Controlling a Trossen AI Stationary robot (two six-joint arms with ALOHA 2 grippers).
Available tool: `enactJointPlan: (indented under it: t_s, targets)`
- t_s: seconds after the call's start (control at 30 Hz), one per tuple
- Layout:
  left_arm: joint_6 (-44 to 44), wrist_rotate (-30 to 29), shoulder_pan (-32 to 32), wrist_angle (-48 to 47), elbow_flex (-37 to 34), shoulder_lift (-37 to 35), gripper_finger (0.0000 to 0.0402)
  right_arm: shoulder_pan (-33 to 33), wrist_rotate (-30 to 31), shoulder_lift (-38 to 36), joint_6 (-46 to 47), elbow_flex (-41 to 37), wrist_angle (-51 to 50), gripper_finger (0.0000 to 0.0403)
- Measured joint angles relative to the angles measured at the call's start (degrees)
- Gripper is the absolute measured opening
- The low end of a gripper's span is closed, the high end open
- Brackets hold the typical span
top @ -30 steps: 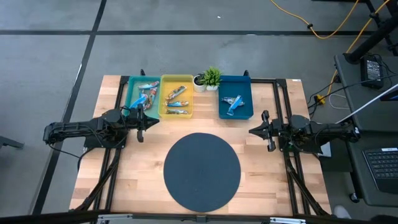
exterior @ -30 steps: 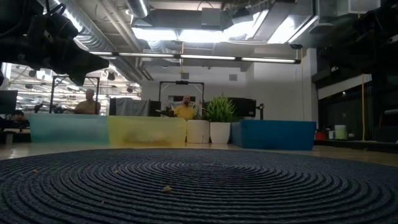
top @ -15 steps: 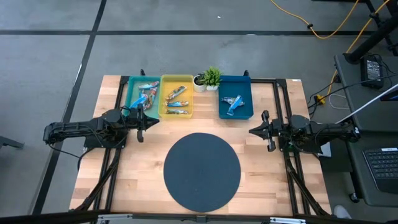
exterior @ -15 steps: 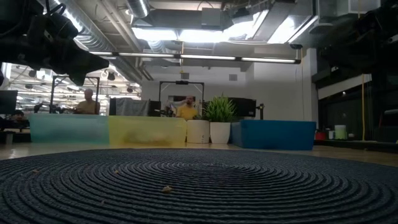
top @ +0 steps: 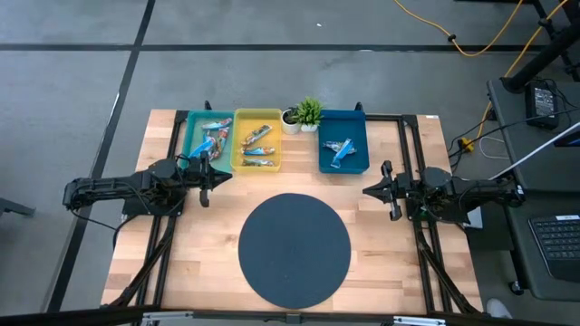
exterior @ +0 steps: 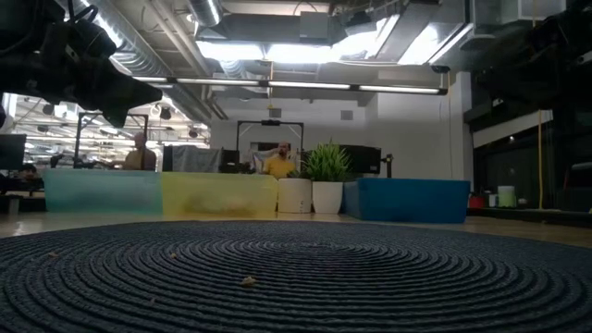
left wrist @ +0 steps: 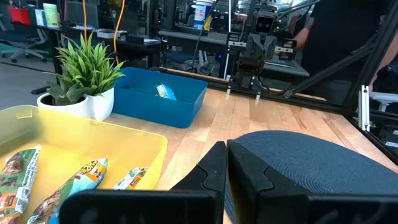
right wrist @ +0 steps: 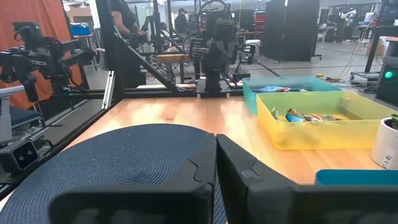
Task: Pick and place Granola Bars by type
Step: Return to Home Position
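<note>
Bars: the shiny crinkled-wrapper granola bars (top: 256, 138) already lie in three plastic trays at twelve o'clock: teal tray (top: 194, 124), yellow tray (top: 241, 159), blue tray (top: 359, 133).
Mat: the round dark woven mat (top: 294, 249) at table centre is bare.
Left gripper (top: 206, 177): at half past ten of the mat, fingers pressed together, empty.
Right gripper (top: 386, 190): at half past one, fingers likewise together, empty.
Stage: sorting looks finished; both arms parked.
Doing it well: hold the arms at the sides, clear of the trays and the small potted green plant (top: 308, 113); check that each tray holds one type.
</note>
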Motion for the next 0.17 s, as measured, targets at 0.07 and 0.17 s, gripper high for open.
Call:
enactJointPlan:
  t_s: [0.07, 0.17]
  targets:
    - [0.00, 0.00, 0.00, -0.01, 0.00, -0.01, 0.0007, 0.00, 0.01, 0.00, 0.00, 0.00, 0.00, 0.0016]
    - [0.00, 0.00, 0.00, 0.00, 0.00, -0.01, 0.0004, 0.00, 0.01, 0.00, 0.00, 0.00, 0.00, 0.0016]
